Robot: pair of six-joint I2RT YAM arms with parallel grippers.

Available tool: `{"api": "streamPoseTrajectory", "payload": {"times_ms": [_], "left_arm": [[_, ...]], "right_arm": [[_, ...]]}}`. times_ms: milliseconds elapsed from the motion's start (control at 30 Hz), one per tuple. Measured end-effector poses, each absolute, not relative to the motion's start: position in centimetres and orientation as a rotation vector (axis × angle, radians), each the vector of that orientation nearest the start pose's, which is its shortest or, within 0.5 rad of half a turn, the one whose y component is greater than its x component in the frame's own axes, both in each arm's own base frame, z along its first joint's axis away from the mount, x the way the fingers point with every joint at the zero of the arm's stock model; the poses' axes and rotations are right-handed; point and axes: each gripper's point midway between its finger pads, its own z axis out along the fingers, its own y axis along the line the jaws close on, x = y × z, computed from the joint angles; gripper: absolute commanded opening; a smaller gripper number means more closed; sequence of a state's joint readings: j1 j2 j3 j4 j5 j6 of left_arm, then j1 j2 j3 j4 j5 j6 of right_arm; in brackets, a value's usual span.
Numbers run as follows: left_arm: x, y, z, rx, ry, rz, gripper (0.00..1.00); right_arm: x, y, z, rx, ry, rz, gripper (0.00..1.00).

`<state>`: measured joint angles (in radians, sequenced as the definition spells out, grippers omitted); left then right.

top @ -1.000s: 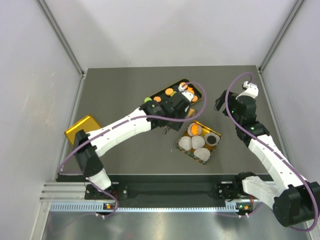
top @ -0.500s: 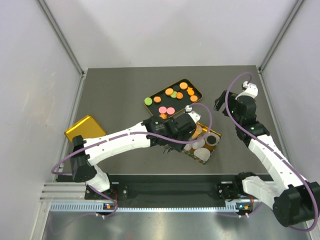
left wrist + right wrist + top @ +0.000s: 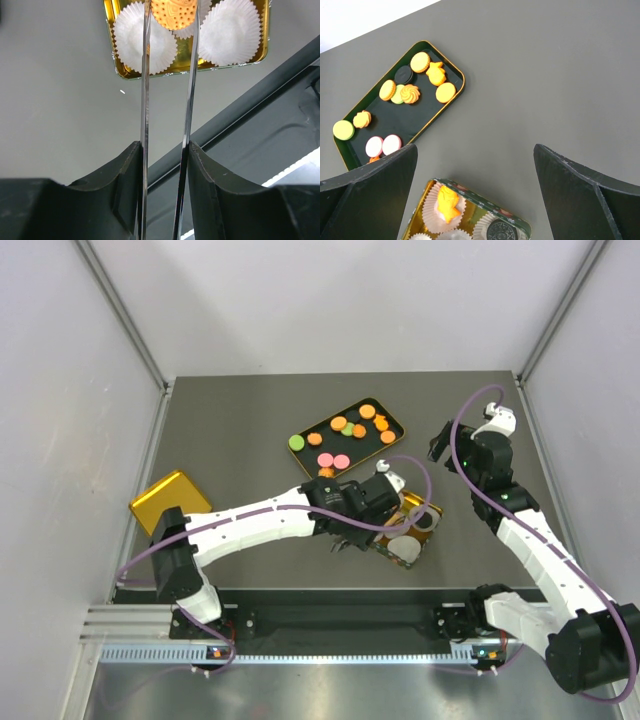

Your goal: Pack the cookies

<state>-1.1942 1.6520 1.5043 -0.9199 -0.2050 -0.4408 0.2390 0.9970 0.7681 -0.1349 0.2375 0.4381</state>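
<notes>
Several cookies (image 3: 345,430), mostly orange with pink and green ones, lie in a black tray (image 3: 370,447); the right wrist view shows these cookies (image 3: 412,93) too. My left gripper (image 3: 388,506) hovers over a gold tin (image 3: 430,512). Its thin blades (image 3: 170,30) are shut on a round orange cookie (image 3: 174,12) above white paper cups (image 3: 230,32). In the tin (image 3: 485,200), one cup holds an orange cookie (image 3: 446,202) and another a dark one (image 3: 501,231). My right gripper (image 3: 475,170) hangs open and empty to the right of the tray.
A gold lid (image 3: 168,500) lies at the table's left edge. The dark front rail (image 3: 260,95) runs close beside the tin. The right arm (image 3: 520,530) stands along the table's right side. White walls enclose the table.
The left arm has swung from the black tray toward the near side and now holds the orange cookie over the tin. The right arm has not moved.
</notes>
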Motion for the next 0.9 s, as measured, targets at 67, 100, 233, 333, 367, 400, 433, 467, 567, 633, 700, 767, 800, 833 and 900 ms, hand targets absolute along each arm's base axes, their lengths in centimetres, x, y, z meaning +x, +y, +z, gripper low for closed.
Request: {"api": "streamPoseTrajectory", "payload": {"times_ms": [67, 100, 233, 333, 367, 400, 433, 467, 567, 633, 700, 767, 800, 833, 900], "left_arm": [[15.6, -34.7, 16.0, 0.909, 2.482, -0.303, 0.48], [15.6, -34.7, 15.9, 0.91, 2.484, -0.301, 0.5], [15.7, -34.9, 15.8, 0.908, 2.482, -0.305, 0.53], [15.7, -35.0, 15.9, 0.906, 2.479, -0.309, 0.54], [15.7, -35.0, 15.9, 0.906, 2.478, -0.309, 0.54], [15.7, -35.0, 15.9, 0.906, 2.477, -0.311, 0.54], [15.8, -35.0, 15.9, 0.906, 2.476, -0.311, 0.54], [15.8, -35.0, 15.9, 0.905, 2.476, -0.311, 0.54], [15.9, -35.0, 15.9, 0.898, 2.471, -0.3, 0.53], [16.3, -34.8, 16.1, 0.886, 2.462, -0.288, 0.51], [16.9, -34.5, 16.6, 0.86, 2.451, -0.286, 0.49], [18.2, -33.7, 17.6, 0.807, 2.437, -0.283, 0.49], [19.2, -33.1, 18.1, 0.767, 2.43, -0.28, 0.49], [20.1, -32.5, 18.6, 0.729, 2.425, -0.276, 0.49], [23.4, -30.1, 19.8, 0.601, 2.413, -0.246, 0.51]], "right_arm": [[34.4, 5.9, 21.4, 0.349, 1.899, 0.224, 1.0], [34.4, 5.9, 21.4, 0.349, 1.899, 0.224, 1.0], [34.4, 5.9, 21.4, 0.349, 1.899, 0.224, 0.99], [34.4, 5.9, 21.4, 0.349, 1.899, 0.224, 1.0], [34.4, 5.9, 21.4, 0.349, 1.899, 0.224, 1.0], [34.4, 5.9, 21.4, 0.349, 1.899, 0.224, 0.99], [34.4, 5.9, 21.4, 0.349, 1.899, 0.224, 1.0], [34.4, 5.9, 21.4, 0.349, 1.899, 0.224, 1.0], [34.4, 5.9, 21.4, 0.349, 1.899, 0.224, 1.0], [34.4, 5.9, 21.4, 0.349, 1.899, 0.224, 1.0], [34.4, 5.9, 21.4, 0.349, 1.899, 0.224, 1.0], [34.4, 5.9, 21.4, 0.349, 1.899, 0.224, 1.0], [34.4, 5.9, 21.4, 0.348, 1.899, 0.225, 1.0], [34.4, 5.9, 21.4, 0.348, 1.899, 0.226, 1.0], [34.4, 6.0, 21.4, 0.346, 1.9, 0.229, 1.0]]}}
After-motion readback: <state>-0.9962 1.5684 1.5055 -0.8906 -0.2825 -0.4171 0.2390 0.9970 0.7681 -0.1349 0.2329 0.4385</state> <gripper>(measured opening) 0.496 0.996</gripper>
